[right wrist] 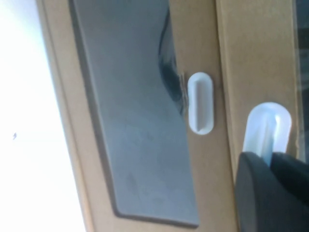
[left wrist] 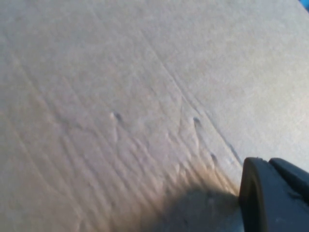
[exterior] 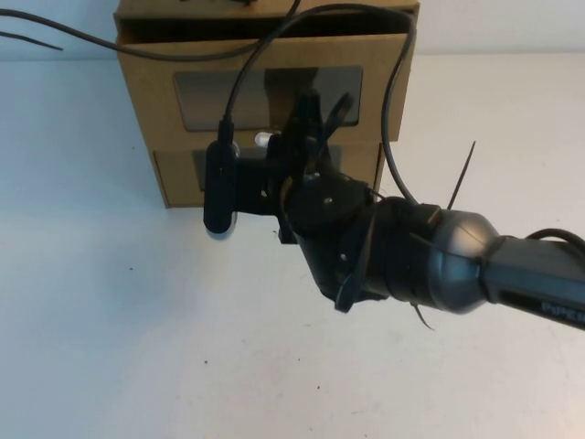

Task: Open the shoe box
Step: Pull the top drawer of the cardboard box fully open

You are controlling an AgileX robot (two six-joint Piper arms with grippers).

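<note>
A brown cardboard shoe box (exterior: pixel 151 101) stands at the far edge of the white surface (exterior: pixel 137 347), a little left of centre. It is built as two stacked drawers, each with a dark see-through window (exterior: pixel 210 96) in its front panel. The upper drawer front sits forward of the box body, with a dark gap showing behind its top edge.

The right arm reaches in from the near right, and the right gripper (exterior: pixel 309 114) is pressed up to the box front, between the two windows. In its own wrist view the black fingers (right wrist: pixel 270 193) are clenched on the end of a white oval plastic handle (right wrist: pixel 266 125) fixed to one panel. A second white oval handle (right wrist: pixel 200 103) sits just beside it, across a seam and next to the edge of a window, and nothing is touching it. Black cables (exterior: pixel 393 110) loop from the arm up over the box.

The left gripper (left wrist: pixel 273 198) does not show from above. Its own camera has only a dark edge of it, close against creased brown cardboard (left wrist: pixel 120 106). I cannot tell whether it is released or clenched.
</note>
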